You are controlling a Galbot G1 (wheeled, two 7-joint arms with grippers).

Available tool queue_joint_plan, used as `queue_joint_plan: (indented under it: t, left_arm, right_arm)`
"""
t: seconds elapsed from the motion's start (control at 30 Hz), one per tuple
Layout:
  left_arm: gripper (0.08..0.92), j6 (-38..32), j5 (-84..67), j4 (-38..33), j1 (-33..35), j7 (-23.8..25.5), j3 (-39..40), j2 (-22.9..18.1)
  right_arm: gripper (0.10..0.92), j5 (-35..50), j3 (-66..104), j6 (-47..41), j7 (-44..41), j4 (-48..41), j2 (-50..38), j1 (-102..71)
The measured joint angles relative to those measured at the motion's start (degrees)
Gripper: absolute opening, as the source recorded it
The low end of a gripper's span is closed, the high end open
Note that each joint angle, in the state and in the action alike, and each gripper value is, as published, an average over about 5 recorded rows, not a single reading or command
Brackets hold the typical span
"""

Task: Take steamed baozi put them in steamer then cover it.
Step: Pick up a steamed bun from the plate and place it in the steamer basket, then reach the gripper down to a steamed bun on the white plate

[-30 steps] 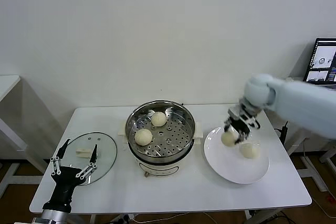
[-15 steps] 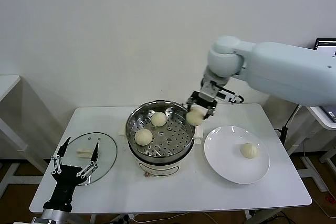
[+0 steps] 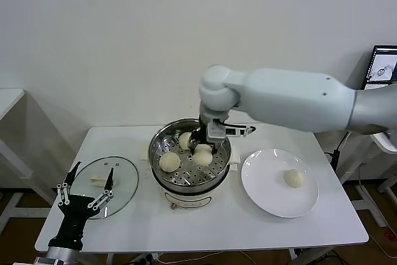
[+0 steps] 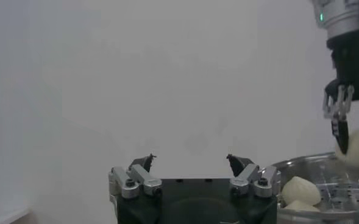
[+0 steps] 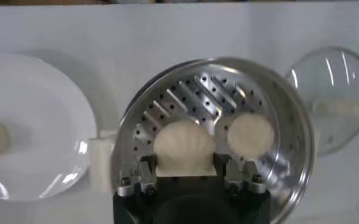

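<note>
My right gripper [image 3: 203, 145] is shut on a cream-white baozi [image 3: 202, 154] and holds it over the shiny steamer [image 3: 188, 185], well above the perforated floor. Two more baozi lie in the steamer, one at the back [image 3: 185, 140] and one at the front left [image 3: 169, 162]. In the right wrist view the held baozi [image 5: 184, 146] sits between the fingers [image 5: 144, 172], with another baozi [image 5: 250, 134] beside it. A last baozi [image 3: 294, 178] lies on the white plate [image 3: 267, 185]. The glass cover [image 3: 121, 181] lies flat on the table's left. My left gripper [image 3: 84, 192] is open by the cover.
The white table [image 3: 217, 228] ends close in front of the steamer. A laptop screen [image 3: 383, 69] stands at the far right. The left wrist view shows my open left gripper [image 4: 191, 160], the steamer rim [image 4: 313, 163] and the right gripper [image 4: 344, 125] with its baozi.
My right gripper lifted a baozi off the plate, carried it left over the steamer rim and held it above the basket. The left arm stayed in place.
</note>
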Motion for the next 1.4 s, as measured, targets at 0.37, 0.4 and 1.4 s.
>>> queue_joint_plan:
  t: [0.37, 0.4, 1.4]
  left_arm:
    - [0.823, -0.1, -0.3, 0.0, 0.0, 0.0, -0.5, 0.0]
    - [0.823, -0.1, -0.3, 0.0, 0.0, 0.0, -0.6, 0.0]
    - [0.823, 0.1, -0.6, 1.1, -1.0, 0.0, -0.2, 0.2]
  right_arm:
    - [0.653, -5.9, 1.2, 4.5, 0.8, -1.6, 2.1, -5.4]
    - [0.655, -6.4, 1.3, 4.8, 0.9, -1.7, 2.3, -5.8]
    - [0.823, 5.0, 11.4, -10.7, -3.4, -7.6, -9.9, -3.9]
